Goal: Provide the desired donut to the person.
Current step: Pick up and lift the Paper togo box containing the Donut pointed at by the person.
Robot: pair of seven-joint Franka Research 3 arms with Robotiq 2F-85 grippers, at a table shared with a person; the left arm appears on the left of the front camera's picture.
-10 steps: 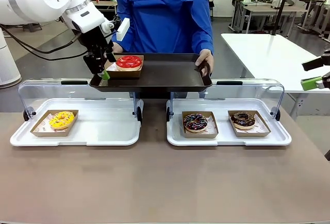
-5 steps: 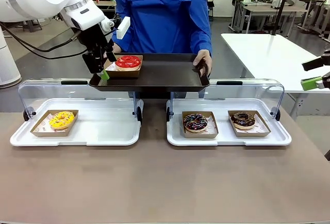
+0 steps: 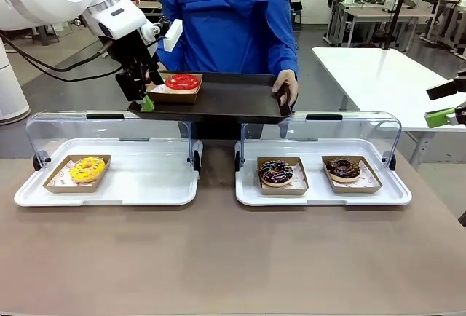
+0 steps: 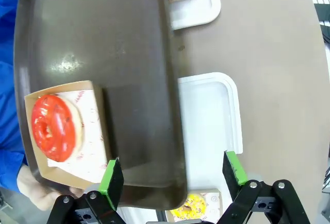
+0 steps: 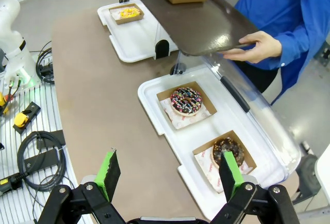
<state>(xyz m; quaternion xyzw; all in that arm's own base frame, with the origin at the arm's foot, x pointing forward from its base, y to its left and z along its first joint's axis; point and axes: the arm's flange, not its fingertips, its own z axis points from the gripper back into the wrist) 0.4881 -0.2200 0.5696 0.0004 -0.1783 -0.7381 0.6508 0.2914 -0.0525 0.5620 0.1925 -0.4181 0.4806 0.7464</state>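
A red-glazed donut (image 3: 182, 81) in a cardboard box rests at the left end of a dark tray (image 3: 233, 101). The person (image 3: 226, 17), in a blue jacket, holds this tray with a hand (image 3: 285, 87) on its right edge. My left gripper (image 3: 143, 96) hangs open at the tray's left corner. In the left wrist view that gripper (image 4: 172, 175) straddles the corner of the tray (image 4: 103, 53), and the red donut (image 4: 53, 127) lies just beyond its left finger, untouched. My right gripper (image 5: 170, 175) is open and holds nothing, above the table's right side.
Two white lidded trays sit on the brown table. The left tray (image 3: 145, 192) holds a yellow donut (image 3: 87, 168). The right tray (image 3: 320, 196) holds a sprinkled chocolate donut (image 3: 276, 172) and a plain chocolate one (image 3: 342, 168). Cables and tools (image 5: 36, 146) lie off the table's end.
The person has raised the dark tray a little and shifted it slightly left, with the red donut on it. My left gripper has risen slightly beside it. The right arm is still.
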